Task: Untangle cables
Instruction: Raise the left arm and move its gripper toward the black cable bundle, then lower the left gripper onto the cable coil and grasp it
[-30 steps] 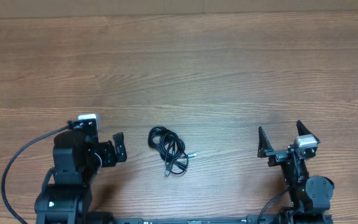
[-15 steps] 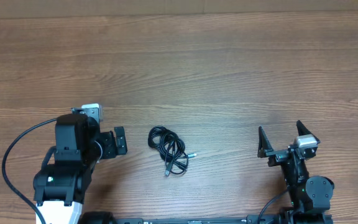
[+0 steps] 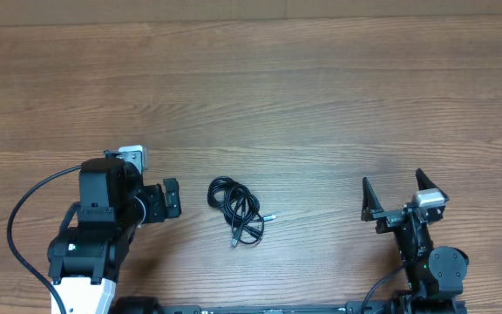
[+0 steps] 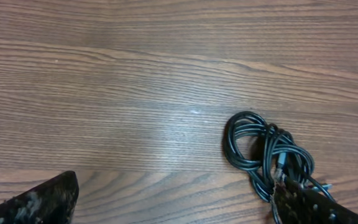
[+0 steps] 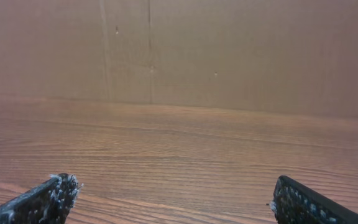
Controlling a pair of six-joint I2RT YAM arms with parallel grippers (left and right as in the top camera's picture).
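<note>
Left hand [image 3: 166, 199]: released, jaws wide, empty, near the cables [image 3: 236, 208]; right hand [image 3: 393, 190]: released, empty, well apart from them. Cables: one knotted black bundle, small plug tips poking out, lying on the tabletop [image 3: 321, 105] between the hands, untouched; untangling judged not begun, every cord left to separate. Markings: no brand, label or writing legible.

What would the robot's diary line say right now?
cables: knotted bundle on wooden table, untouched | left pincer: open, near bundle | right pincer: open, empty, farther away
</note>
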